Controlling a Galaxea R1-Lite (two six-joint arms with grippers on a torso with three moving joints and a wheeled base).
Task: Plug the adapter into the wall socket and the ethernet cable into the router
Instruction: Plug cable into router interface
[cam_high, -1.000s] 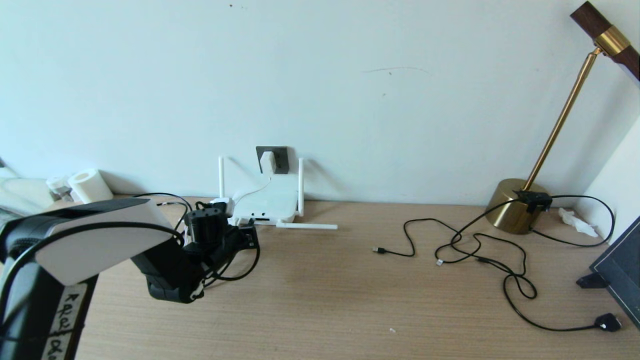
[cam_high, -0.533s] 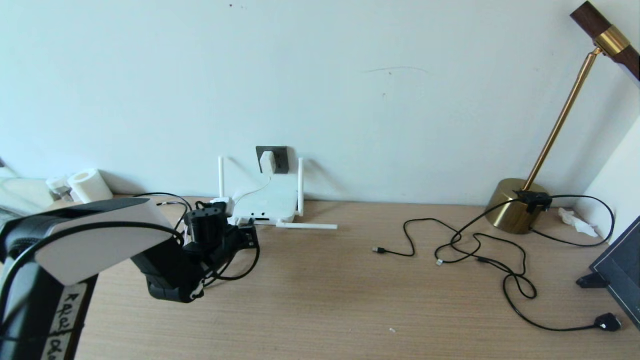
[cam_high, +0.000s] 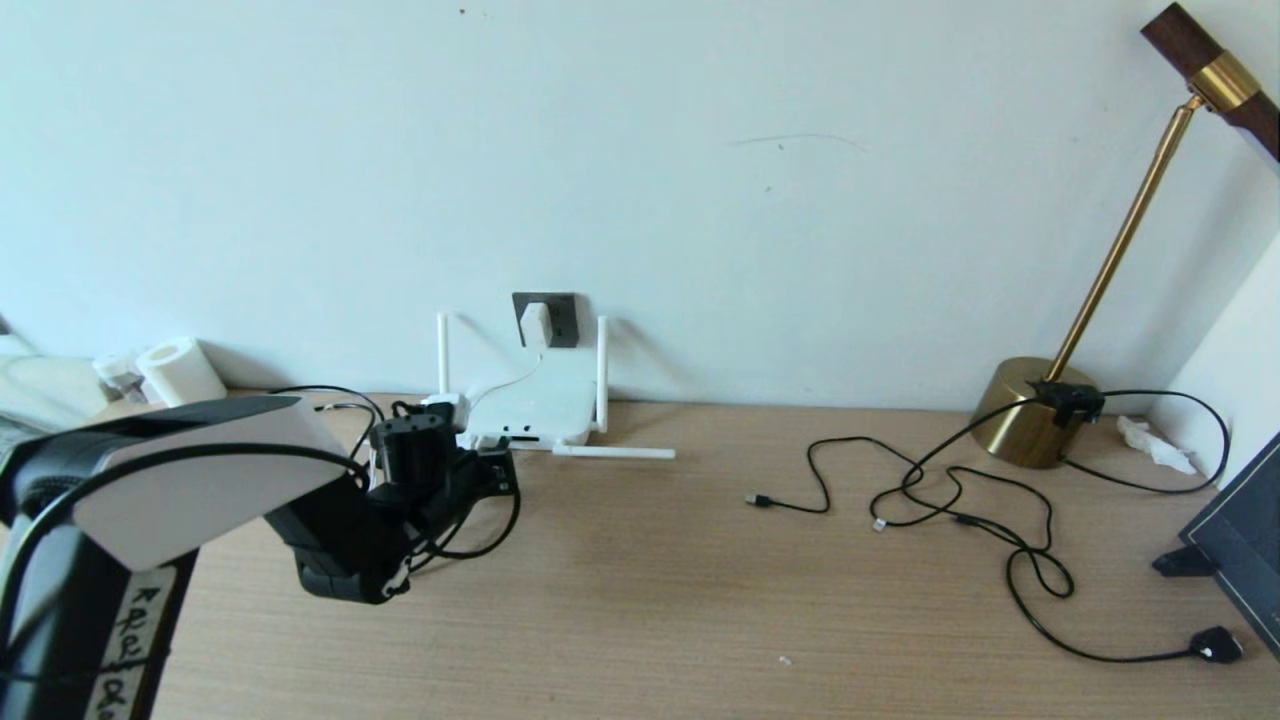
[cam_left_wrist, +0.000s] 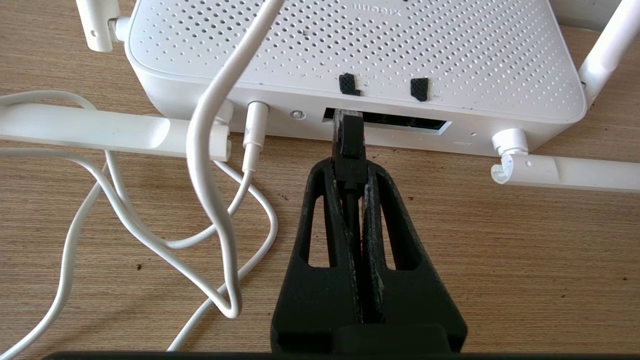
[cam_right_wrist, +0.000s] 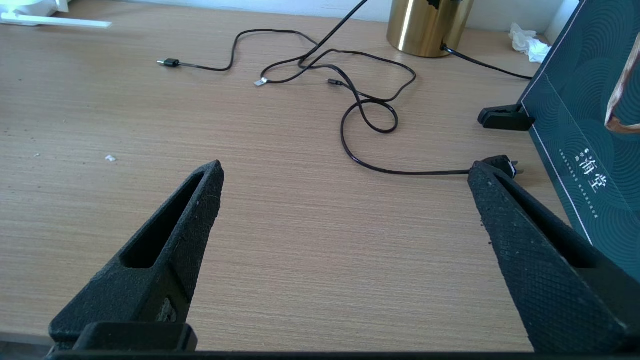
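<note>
Left wrist view: the left gripper (cam_left_wrist: 351, 172) pinches the plug of the ethernet cable (cam_left_wrist: 348, 145) between closed fingers, its tip at the long dark port opening on the edge of the router (cam_left_wrist: 360, 55), which lies on the wooden desk (cam_high: 700, 600) against the wall. One adapter (cam_high: 535, 324) sits in the single wall socket (cam_high: 560, 318), its white cord (cam_left_wrist: 220, 115) looping down to the router. Four antennas show, two upright and two lying flat. The right gripper (cam_right_wrist: 345, 172) hangs wide open and holding nothing above the desk, near thin black cables (cam_right_wrist: 350, 85), a brass lamp (cam_high: 1035, 410) and a dark box (cam_right_wrist: 580, 130).
</note>
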